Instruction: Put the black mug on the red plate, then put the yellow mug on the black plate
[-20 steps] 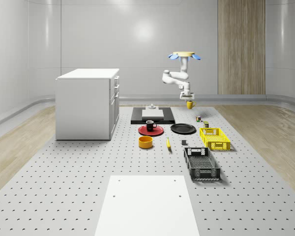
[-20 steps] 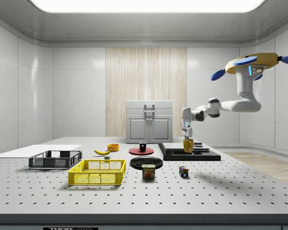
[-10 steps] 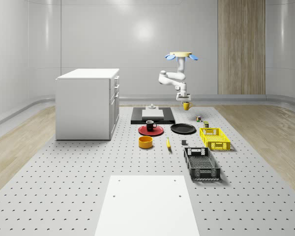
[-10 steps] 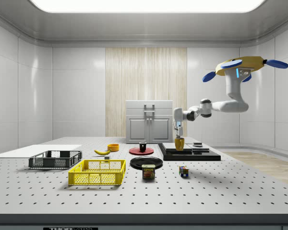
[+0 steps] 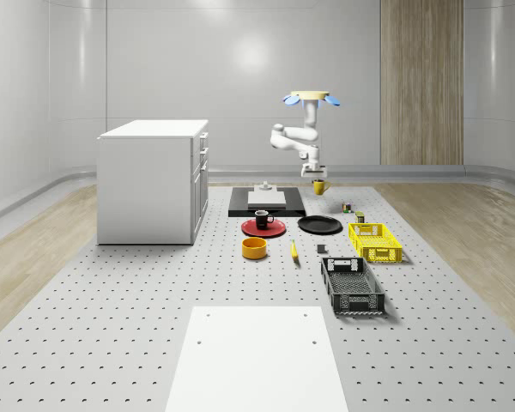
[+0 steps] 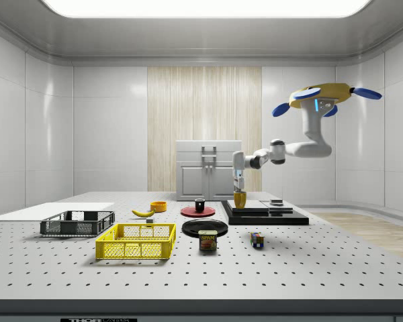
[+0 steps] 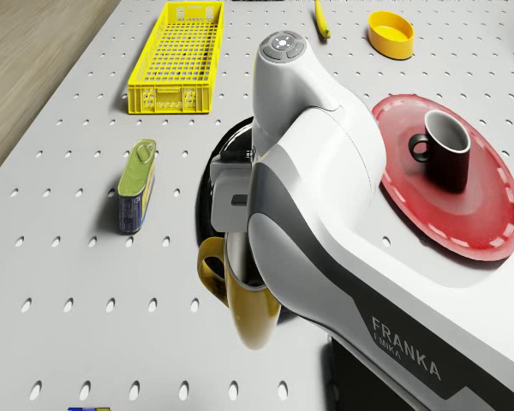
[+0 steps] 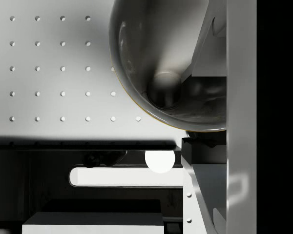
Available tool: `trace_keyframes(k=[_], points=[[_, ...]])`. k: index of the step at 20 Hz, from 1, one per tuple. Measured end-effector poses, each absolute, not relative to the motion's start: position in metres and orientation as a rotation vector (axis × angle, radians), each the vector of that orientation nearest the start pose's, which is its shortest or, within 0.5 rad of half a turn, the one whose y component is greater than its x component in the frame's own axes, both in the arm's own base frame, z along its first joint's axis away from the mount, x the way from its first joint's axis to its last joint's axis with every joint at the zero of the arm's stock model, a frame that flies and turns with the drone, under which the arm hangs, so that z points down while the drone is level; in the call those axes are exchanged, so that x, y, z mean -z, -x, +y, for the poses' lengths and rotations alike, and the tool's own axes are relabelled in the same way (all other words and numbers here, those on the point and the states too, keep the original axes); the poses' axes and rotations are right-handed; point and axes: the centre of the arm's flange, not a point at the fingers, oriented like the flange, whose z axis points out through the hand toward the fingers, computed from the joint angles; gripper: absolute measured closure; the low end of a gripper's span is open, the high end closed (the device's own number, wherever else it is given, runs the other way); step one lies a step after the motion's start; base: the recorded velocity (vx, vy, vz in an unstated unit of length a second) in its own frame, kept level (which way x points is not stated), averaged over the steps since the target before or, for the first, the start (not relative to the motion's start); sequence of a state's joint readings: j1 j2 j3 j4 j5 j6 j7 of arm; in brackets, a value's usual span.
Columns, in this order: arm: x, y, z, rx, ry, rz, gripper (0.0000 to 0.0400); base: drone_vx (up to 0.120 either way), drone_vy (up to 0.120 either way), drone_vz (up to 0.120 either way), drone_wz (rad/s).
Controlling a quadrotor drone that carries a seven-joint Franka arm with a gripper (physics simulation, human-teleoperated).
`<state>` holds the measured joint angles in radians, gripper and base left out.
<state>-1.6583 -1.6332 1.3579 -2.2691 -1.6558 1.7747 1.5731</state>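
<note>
On the perforated grey worktop point(image 5: 112, 326), nearest in the whole-scene view, lies a flat white sheet point(image 5: 256, 356), then a black wire basket point(image 5: 352, 286) and a yellow plastic crate point(image 5: 375, 241). Past these, a small orange bowl point(image 5: 255, 247) sits just in front of the round red plate point(image 5: 263, 227), and the black mug point(image 5: 262, 218) stands upright on that plate. Beside it, towards the whole-scene view's right, lies the round black plate point(image 5: 319, 225), with nothing on it.

Farther back, the pincer point(image 6: 239, 191) is clamped on the rim of the glossy yellow mug point(image 6: 240, 200), one finger inside it, and holds the mug in the air, upright, above the worktop behind the black plate's far edge and next to a low black slab point(image 5: 267, 201). The drone point(image 5: 311, 98) hovers high over the worktop's far end, its white arm point(image 6: 282, 150) reaching down to the mug. A white cabinet point(image 5: 152, 180) stands at the whole-scene view's left.
</note>
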Motion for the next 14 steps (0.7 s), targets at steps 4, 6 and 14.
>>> trace_keyframes(k=[4,6,14], points=[[-0.5223,-0.4922,0.0377,-0.786,-0.003,-0.004,0.029,0.12,-0.05,0.0,0.0],[-0.5223,-0.4922,0.0377,-0.786,-0.003,-0.004,0.029,0.12,0.0,-0.04,0.0],[-0.5223,-0.4922,0.0377,-0.786,-0.003,-0.004,0.029,0.12,0.0,-0.12,0.0]])
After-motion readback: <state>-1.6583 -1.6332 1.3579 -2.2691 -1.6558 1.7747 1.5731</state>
